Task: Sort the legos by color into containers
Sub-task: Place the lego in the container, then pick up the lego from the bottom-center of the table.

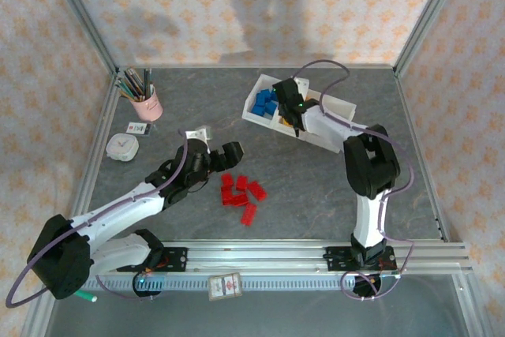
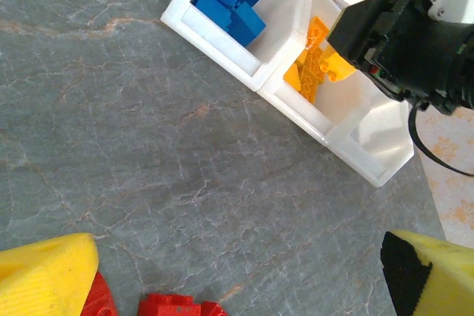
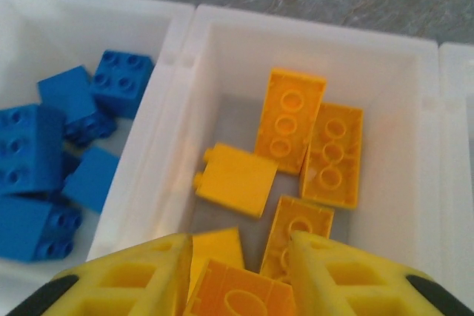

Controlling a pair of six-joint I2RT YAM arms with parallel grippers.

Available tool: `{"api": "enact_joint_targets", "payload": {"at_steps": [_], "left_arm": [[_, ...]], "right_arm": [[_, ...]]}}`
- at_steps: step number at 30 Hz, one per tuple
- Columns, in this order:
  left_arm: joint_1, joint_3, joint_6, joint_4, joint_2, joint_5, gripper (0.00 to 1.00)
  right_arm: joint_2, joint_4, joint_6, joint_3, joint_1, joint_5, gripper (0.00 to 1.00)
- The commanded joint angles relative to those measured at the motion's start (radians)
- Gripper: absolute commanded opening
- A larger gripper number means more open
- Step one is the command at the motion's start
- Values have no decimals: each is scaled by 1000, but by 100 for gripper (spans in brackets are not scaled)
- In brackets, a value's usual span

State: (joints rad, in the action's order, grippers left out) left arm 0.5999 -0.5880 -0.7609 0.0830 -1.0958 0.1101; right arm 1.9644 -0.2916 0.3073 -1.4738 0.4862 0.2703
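A yellow-orange brick [image 3: 237, 297] is clamped in the right gripper [image 3: 238, 257], low over the middle compartment [image 3: 318, 35], at one o'clock on the table [image 1: 331, 211]. The jaws should be parted inside its walls, then lifted straight. The left gripper [image 1: 229, 155] is spread open.

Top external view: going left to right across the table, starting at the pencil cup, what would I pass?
pink pencil cup → small white card → red legos → right gripper, closed on a yellow-orange lego
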Motion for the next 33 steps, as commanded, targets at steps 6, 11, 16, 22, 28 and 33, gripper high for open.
{"api": "enact_joint_targets", "payload": {"at_steps": [6,11,16,22,28,33], "left_arm": [[-28,-39,26,44,-25,43,99],[-37,-39,30,39,-14,47,99],[-40,-24,32,27,18,45,99],[-43,14,26,-5,82,29,99],[-48,65,16,-49,168,3,99],[-48,119,-16,-70,231,-18,99]], "right_arm": [[95,-40,-99,-174,-34,18,55],[10,-28,-88,-126,-25,-38,61],[-114,-22,-70,-8,26,-47,64],[-251,-20,-24,155,112,-106,66],[-358,-27,-9,302,215,-125,68],[-402,-45,18,395,325,-105,70]]}}
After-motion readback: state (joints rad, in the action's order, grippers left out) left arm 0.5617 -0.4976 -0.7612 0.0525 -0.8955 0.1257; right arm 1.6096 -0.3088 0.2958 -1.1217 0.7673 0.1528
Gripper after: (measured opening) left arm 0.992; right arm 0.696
